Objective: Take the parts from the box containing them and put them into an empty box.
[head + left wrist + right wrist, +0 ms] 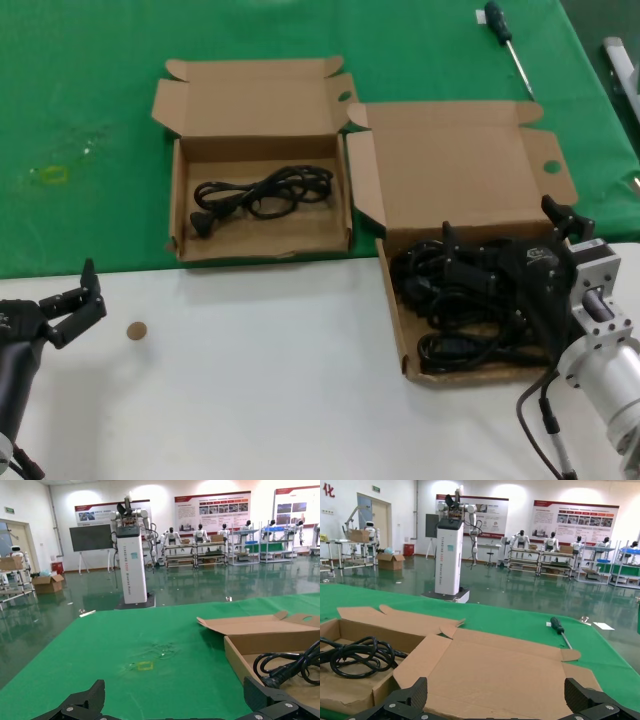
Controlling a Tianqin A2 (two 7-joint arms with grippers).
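Note:
The larger cardboard box (450, 160) stands at the right with its tall lid open and holds a pile of black power cords (450, 300). My right gripper (505, 225) is open and empty, just above that pile; its wrist view faces the lid (510, 675). The smaller box (262, 252) stands to the left and holds one black cord (265, 192), which also shows in the right wrist view (357, 655) and the left wrist view (287, 667). My left gripper (90, 295) is open and empty over the white table at the near left.
A screwdriver (505, 35) lies on the green cloth at the far right. A small brown disc (136, 330) lies on the white table near my left gripper. A yellow mark (52, 174) is on the cloth at the left.

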